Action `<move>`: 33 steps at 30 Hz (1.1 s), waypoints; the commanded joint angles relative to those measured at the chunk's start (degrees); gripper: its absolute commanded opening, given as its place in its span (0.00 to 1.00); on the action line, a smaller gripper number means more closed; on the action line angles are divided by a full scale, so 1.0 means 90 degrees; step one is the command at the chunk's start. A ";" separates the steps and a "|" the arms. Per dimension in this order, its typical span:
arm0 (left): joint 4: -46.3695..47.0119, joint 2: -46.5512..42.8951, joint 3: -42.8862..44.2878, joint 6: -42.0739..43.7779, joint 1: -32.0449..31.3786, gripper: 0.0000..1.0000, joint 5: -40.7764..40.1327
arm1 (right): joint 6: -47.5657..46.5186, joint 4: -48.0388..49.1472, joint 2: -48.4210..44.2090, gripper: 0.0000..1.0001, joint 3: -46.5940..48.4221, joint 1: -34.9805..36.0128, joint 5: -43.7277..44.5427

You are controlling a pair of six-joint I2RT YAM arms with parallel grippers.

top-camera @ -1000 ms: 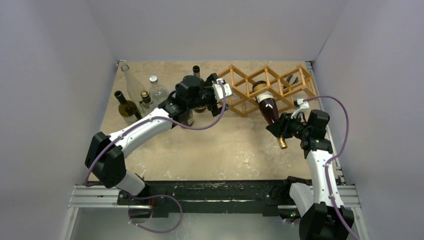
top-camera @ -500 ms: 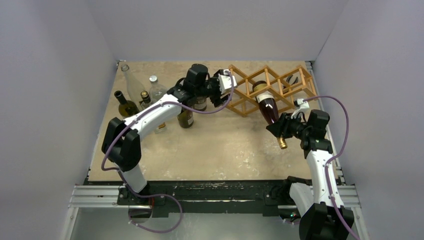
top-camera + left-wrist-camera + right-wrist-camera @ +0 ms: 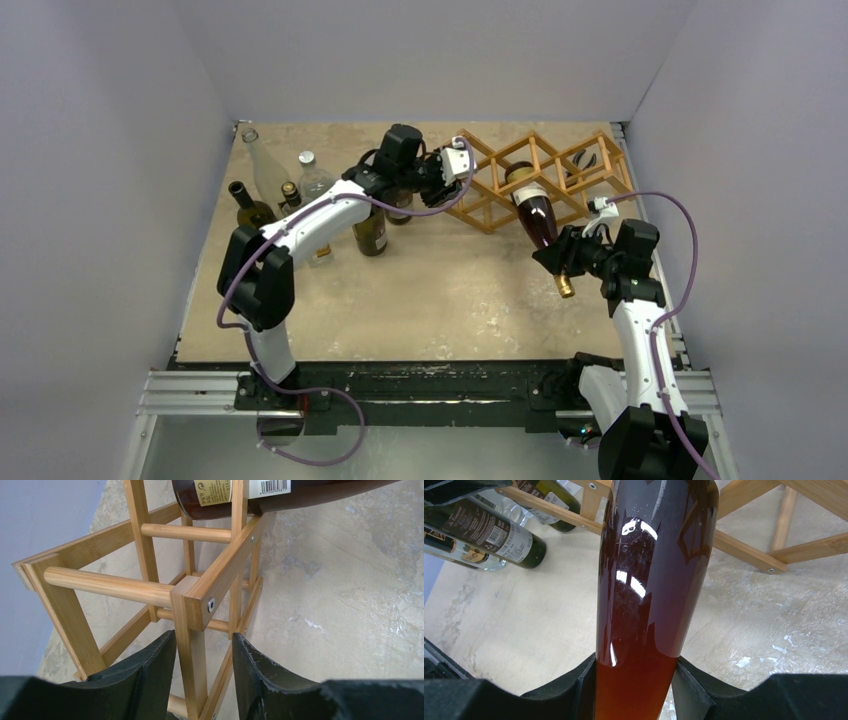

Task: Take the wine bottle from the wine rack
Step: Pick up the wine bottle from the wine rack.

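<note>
The wine rack (image 3: 560,185), a lattice of light-brown wooden rods, stands at the back right of the table. The wine bottle (image 3: 537,212), dark red-brown with a white label, lies in a middle cell with its neck pointing toward me and down. My right gripper (image 3: 562,262) is shut on the bottle's neck (image 3: 639,680), one finger on each side. My left gripper (image 3: 460,180) is at the rack's left end. Its jaws straddle a wooden post (image 3: 195,665). The left finger (image 3: 150,665) lies against the post, and the right finger (image 3: 255,665) stands a little apart from it.
Several bottles stand at the back left: a tall clear bottle (image 3: 256,160), a green bottle (image 3: 250,212) and a dark bottle (image 3: 372,235) just under my left arm. Grey walls close in the table on the left, back and right.
My left arm has stretched further toward the rack's left end, and its jaws have narrowed around the post. The right arm and the bottle have not moved.
</note>
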 commanded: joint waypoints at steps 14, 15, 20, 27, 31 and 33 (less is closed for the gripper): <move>0.0268 0.0039 0.0106 0.0012 0.0021 0.12 -0.0014 | -0.0180 0.2090 -0.0462 0.00 0.0483 -0.0023 -0.0973; 0.0288 0.0029 0.0076 0.0001 0.0020 0.10 -0.0010 | -0.0193 0.2078 -0.0467 0.00 0.0486 -0.0023 -0.0969; 0.0371 -0.0048 -0.0037 -0.0093 0.0020 0.00 -0.0011 | -0.0287 0.1919 -0.0461 0.00 0.0556 -0.0033 -0.0958; 0.0745 -0.0150 -0.0284 -0.0498 0.0020 0.00 -0.0042 | -0.0684 0.1344 -0.0490 0.00 0.0761 -0.0042 -0.0965; 0.0897 -0.0198 -0.0445 -0.0647 0.0023 0.00 -0.0132 | -0.0856 0.0953 -0.0540 0.00 0.0880 -0.0066 -0.0914; 0.0917 -0.0218 -0.0474 -0.0704 0.0020 0.00 -0.0160 | -0.0872 0.0818 -0.0573 0.00 0.0946 -0.0080 -0.0944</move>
